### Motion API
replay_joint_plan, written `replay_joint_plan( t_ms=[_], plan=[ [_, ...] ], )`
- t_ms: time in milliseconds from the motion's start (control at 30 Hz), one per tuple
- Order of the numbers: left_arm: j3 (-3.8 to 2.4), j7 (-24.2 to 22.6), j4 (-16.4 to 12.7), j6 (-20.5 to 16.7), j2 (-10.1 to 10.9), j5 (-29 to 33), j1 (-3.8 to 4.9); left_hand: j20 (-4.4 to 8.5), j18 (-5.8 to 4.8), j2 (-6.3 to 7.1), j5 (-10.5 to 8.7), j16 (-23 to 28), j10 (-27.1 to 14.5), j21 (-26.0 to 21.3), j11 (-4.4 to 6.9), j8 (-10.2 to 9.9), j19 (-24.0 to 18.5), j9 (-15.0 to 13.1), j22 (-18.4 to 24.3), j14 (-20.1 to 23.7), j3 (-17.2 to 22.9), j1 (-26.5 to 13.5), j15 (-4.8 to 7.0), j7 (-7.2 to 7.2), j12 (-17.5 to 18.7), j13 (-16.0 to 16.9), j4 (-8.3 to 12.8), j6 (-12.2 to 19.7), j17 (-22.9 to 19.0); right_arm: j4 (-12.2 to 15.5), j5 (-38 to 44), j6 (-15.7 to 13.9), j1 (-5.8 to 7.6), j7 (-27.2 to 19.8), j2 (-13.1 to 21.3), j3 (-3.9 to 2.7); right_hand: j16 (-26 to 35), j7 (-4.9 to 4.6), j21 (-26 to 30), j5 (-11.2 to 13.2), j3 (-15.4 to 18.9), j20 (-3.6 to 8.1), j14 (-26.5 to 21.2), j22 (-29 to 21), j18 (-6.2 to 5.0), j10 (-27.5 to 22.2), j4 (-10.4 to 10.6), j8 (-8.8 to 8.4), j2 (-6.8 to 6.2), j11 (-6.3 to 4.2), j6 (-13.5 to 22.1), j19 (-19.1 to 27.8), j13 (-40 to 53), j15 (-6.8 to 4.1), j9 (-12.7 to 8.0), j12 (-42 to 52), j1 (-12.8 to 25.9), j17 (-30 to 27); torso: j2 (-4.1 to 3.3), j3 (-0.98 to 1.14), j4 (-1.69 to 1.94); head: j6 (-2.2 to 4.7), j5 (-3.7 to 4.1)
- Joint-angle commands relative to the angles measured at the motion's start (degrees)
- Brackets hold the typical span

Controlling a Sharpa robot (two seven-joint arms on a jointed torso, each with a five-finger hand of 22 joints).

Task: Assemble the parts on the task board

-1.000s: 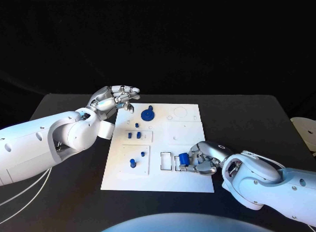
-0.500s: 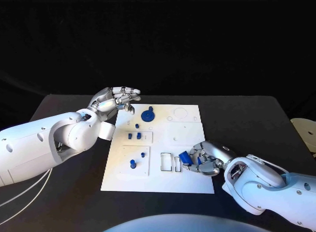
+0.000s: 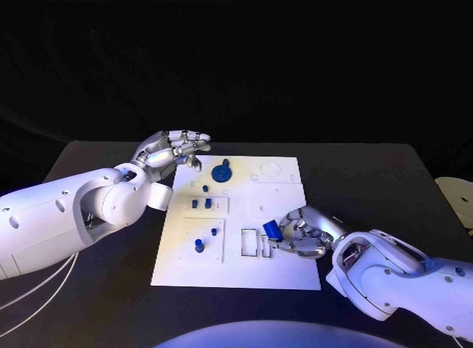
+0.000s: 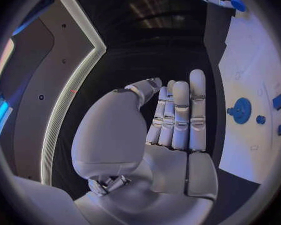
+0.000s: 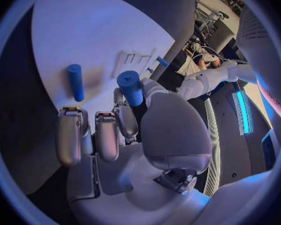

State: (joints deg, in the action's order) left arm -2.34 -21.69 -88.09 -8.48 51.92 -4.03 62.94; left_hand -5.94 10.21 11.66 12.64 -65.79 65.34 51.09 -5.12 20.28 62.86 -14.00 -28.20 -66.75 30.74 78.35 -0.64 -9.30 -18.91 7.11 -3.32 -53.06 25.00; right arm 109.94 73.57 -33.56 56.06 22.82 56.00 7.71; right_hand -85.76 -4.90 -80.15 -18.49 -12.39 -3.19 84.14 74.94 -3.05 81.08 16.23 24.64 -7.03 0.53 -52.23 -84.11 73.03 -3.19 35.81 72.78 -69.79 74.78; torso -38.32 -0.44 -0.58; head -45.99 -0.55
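Right hand (image 3: pixel 302 233) pinches blue cylinder (image 3: pixel 271 229) over task board (image 3: pixel 283 190).

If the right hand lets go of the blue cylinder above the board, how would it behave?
The blue cylinder looks round and smooth, so it would probably roll on the flat task board. It seems rigid and light, since the right hand holds it in its fingers.

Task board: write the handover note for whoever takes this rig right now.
Right robot hand: holds a blue cylinder over the task board's near slots.
Left robot hand: holds nothing, fingers apart, above the board's far left corner.
On the board: blue gear, small blue pieces, blue pegs.
Done: several parts stand in place.
Left: seat the held cylinder; check the slots.
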Motion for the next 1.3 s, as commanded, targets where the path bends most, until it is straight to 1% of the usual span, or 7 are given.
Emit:
replay_joint_plan(
  t_ms=[33, 133, 333, 933, 1167, 1267, 1300],
  plan=[
    [-0.02, -0.2, -0.2, 0.9, -0.1, -0.1, 0.02, 0.01, 0.34, -0.29, 0.06, -0.3, -0.2, -0.2, -0.01, -0.2, 0.5, 0.1, 0.1, -0.4, -0.2, -0.3, -0.09, -0.32, 0.3, 0.1, -0.1, 0.2, -0.1, 0.0, -4.0, 2.5, 0.05, -1.5, -0.9, -0.02, 0.1, 0.31, 0.3, 0.1, -0.4, 0.41, 3.1, 9.9, 0.56, 0.2, 0.3, 0.31, 0.95, -0.41, -1.1, -0.6, 0.1, -0.37, 0.0, -0.1, -1.1, 0.0, 0.00, -0.02, -0.05, -0.21, -0.16],
    [-0.02, -0.2, -0.2, 0.9, -0.1, -0.1, 0.02, 0.01, 0.34, -0.29, 0.06, -0.3, -0.2, -0.2, -0.01, -0.2, 0.5, 0.1, 0.1, -0.4, -0.2, -0.3, -0.09, -0.32, 0.3, 0.1, -0.1, 0.2, -0.1, -0.6, -4.8, 4.8, 0.10, -1.2, -1.8, -0.02, 0.3, 0.42, 1.1, 1.3, -0.2, 0.38, 3.0, 9.6, 0.40, 0.1, 0.5, 0.53, 0.90, -0.44, -2.0, -0.2, 0.1, -0.37, 0.1, -0.3, 1.1, -0.5, 0.00, -0.03, 0.02, -0.30, -0.13],
    [-0.02, -0.2, -0.3, 1.0, -0.1, -0.1, 0.02, 0.01, 0.34, -0.29, 0.06, -0.3, -0.2, -0.2, -0.01, -0.2, 0.5, 0.1, 0.1, -0.4, -0.2, -0.3, -0.09, -0.32, 0.3, 0.1, -0.1, 0.2, -0.1, -1.9, -5.4, 6.8, 0.13, -0.3, -3.5, -0.01, 0.4, 0.56, 1.1, 0.7, 0.2, 0.46, 3.0, 9.7, 0.40, 0.1, 0.5, 0.68, 0.73, -0.56, -2.4, -0.2, 0.1, -0.47, 0.2, -0.5, 2.5, -0.5, -0.01, -0.01, 0.00, -0.44, -0.32],
    [-0.02, -0.2, -0.4, 1.1, 0.0, -0.1, 0.02, 0.01, 0.34, -0.29, 0.06, -0.3, -0.2, -0.2, -0.01, -0.2, 0.5, 0.1, 0.1, -0.4, -0.2, -0.3, -0.09, -0.32, 0.3, 0.1, -0.1, 0.2, -0.1, -3.4, -4.7, 6.5, 0.14, 0.4, -6.2, -0.01, 0.3, 0.89, 0.9, 1.4, 1.1, 0.65, 3.0, 9.8, 0.45, 0.2, 0.5, 0.93, 0.67, -0.83, -3.2, -0.4, -0.1, -0.70, 0.4, -0.9, 5.3, -0.2, -0.01, 0.02, -0.07, -0.46, -0.71],
    [-0.02, -0.1, -0.4, 1.1, 0.0, -0.1, 0.03, 0.01, 0.34, -0.29, 0.06, -0.3, -0.2, -0.2, -0.01, -0.2, 0.5, 0.1, 0.1, -0.4, -0.2, -0.3, -0.09, -0.32, 0.3, 0.1, -0.1, 0.2, -0.1, -3.6, -4.5, 7.0, 0.14, 0.5, -6.5, -0.01, 0.4, 1.00, 1.1, 1.4, 2.3, 0.76, 3.0, 9.8, 0.43, 0.2, 0.5, 0.99, 0.12, -0.93, -3.4, -0.4, -0.2, -0.79, 0.6, -1.2, 7.1, -0.3, -0.01, 0.00, -0.08, -0.54, -0.83],
    [-0.02, -0.1, -0.4, 1.1, 0.0, -0.1, 0.03, 0.01, 0.34, -0.29, 0.06, -0.3, -0.2, -0.2, -0.01, -0.2, 0.5, 0.1, 0.1, -0.4, -0.2, -0.3, -0.09, -0.32, 0.3, 0.1, -0.1, 0.2, -0.1, -3.7, -4.4, 7.2, 0.14, 0.5, -6.6, -0.01, 0.4, 1.03, 1.1, 1.7, 2.8, 0.79, 3.0, 9.8, 0.43, 0.2, 0.5, 1.02, 0.03, -0.96, -3.4, -0.4, -0.2, -0.82, 0.6, -1.2, 7.7, -0.3, -0.01, 0.00, -0.05, -0.56, -0.87],
    [-0.02, -0.1, -0.4, 1.1, 0.0, -0.1, 0.03, 0.01, 0.34, -0.29, 0.06, -0.3, -0.2, -0.2, -0.01, -0.2, 0.5, 0.1, 0.1, -0.4, -0.2, -0.3, -0.09, -0.32, 0.3, 0.1, -0.1, 0.2, -0.1, -3.7, -4.3, 7.2, 0.14, 0.6, -6.6, -0.01, 0.5, 1.07, 1.3, 3.5, 3.7, 0.82, 3.0, 9.8, 0.40, 0.2, 0.5, 1.07, 0.03, -0.98, -3.4, -0.3, -0.4, -0.85, 0.7, -1.5, 8.7, -0.4, 0.00, 0.00, -0.06, -0.56, -0.87]
  ],
)
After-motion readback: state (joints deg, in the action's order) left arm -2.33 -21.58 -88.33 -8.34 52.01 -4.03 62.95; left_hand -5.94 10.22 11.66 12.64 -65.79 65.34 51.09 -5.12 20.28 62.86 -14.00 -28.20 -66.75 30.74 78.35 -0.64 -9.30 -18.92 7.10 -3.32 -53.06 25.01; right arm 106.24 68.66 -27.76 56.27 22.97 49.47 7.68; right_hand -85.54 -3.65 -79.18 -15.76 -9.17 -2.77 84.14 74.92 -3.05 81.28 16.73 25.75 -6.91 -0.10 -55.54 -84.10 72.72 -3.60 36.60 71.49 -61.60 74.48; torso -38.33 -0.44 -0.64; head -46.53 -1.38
